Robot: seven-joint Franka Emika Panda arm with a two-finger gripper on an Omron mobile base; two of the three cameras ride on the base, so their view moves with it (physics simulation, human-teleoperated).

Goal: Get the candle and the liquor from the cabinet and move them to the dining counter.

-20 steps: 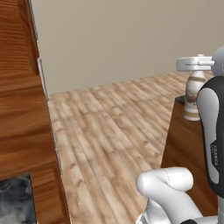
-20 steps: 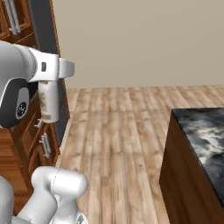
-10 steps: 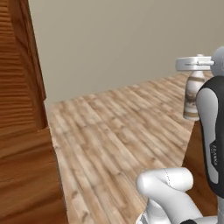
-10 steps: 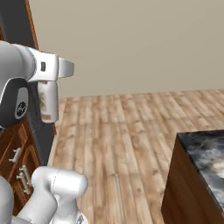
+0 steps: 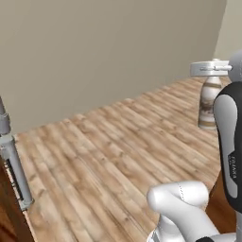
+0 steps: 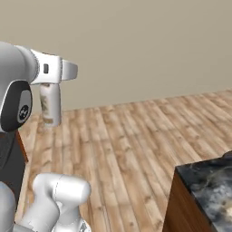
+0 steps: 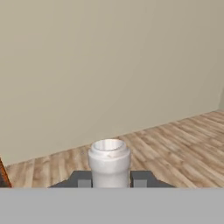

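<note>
One bottle, the liquor (image 7: 109, 162), is hanging upright by its neck in the clenched gripper (image 7: 109, 178), high above the wood floor (image 6: 136, 136), presumably being carried toward the dining counter (image 6: 206, 190), whose near corner is showing.

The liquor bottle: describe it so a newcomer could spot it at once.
Follow the white arm up to its hand, high over the wooden floor before the beige wall. Hanging below, clamped at the neck between the jaws, is the liquor: a small creamy white bottle with a pale cap, nothing else near it.
</note>
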